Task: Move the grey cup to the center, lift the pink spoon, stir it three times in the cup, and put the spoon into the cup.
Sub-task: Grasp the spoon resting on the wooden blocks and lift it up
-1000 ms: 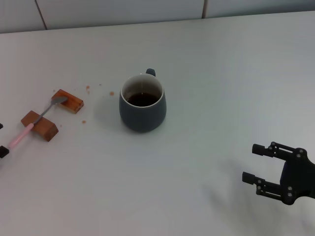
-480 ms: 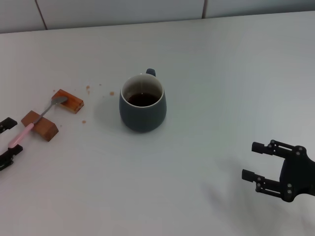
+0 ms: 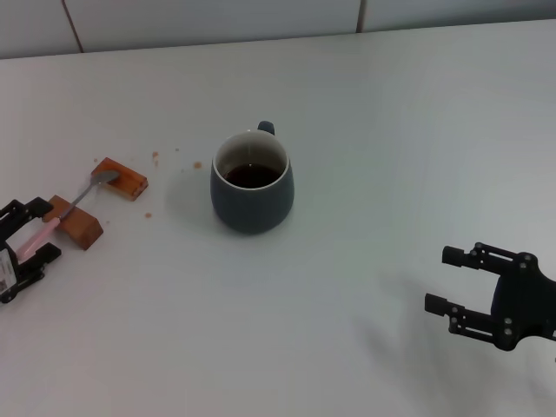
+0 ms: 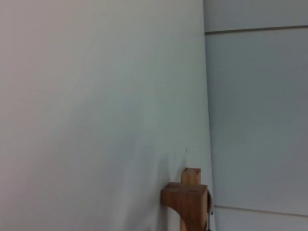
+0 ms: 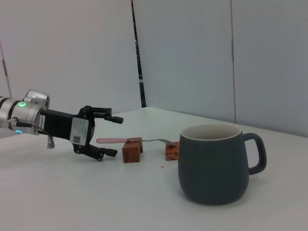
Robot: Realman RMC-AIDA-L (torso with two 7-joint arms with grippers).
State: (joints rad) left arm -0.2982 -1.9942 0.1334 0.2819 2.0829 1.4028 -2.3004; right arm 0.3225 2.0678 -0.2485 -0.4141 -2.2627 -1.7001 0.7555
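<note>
Grey cup (image 3: pixel 251 182) stands upright near the middle of the white table (image 3: pixel 391 130), handle toward the far edge, dark liquid inside, nothing touching it. My right gripper (image 3: pixel 445 280) hangs over the near right corner, well apart from the cup, jaws apart and empty. My left gripper (image 3: pixel 35 230) sits at the left edge, jaws apart on either side of the handle end of the pink spoon (image 3: pixel 52 224), not clamped on it. Two wooden blocks (image 3: pixel 74 222) lie near the left edge; the spoon bridges them, its metal bowl resting on the farther block. A few brown specks (image 3: pixel 197 164) lie between blocks and cup.
</note>
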